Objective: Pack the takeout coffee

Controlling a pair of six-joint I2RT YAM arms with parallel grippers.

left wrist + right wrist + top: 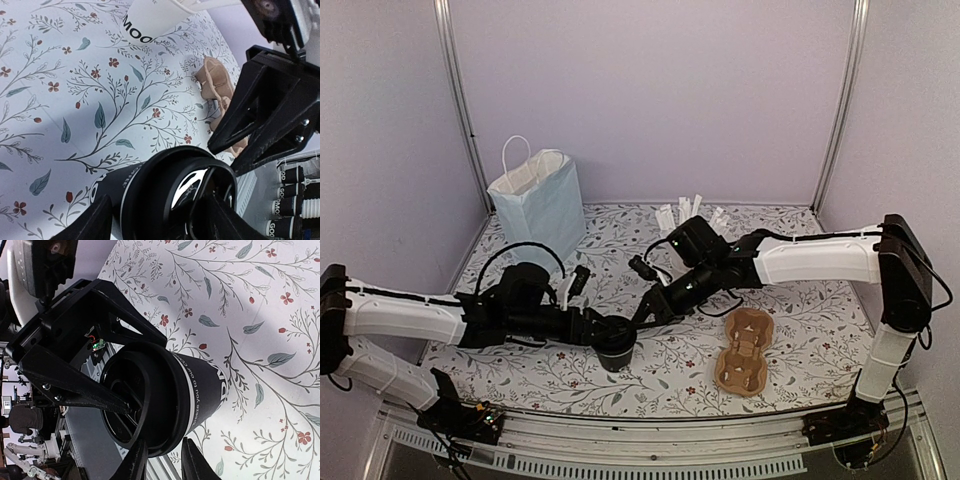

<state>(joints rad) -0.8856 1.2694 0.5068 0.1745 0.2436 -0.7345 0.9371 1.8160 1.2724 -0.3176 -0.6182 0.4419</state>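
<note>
The takeout coffee (617,355) is a black paper cup with white lettering, standing upright near the table's front middle under a black lid (165,390). My left gripper (610,335) reaches in from the left. Its fingers bracket the cup (115,190) just under the lid (160,190), one finger (95,220) against the wall and the other across the lid top. My right gripper (642,318) comes down from the right. In the right wrist view that gripper (165,445) has its fingers parted at the lid's edge, with the cup wall (210,380) beside it.
A brown pulp cup carrier (745,350) lies right of the cup. A pale blue paper bag (540,205) stands open at the back left. A white cup (150,20) holding wrapped sticks (690,210) sits at the back behind the right arm.
</note>
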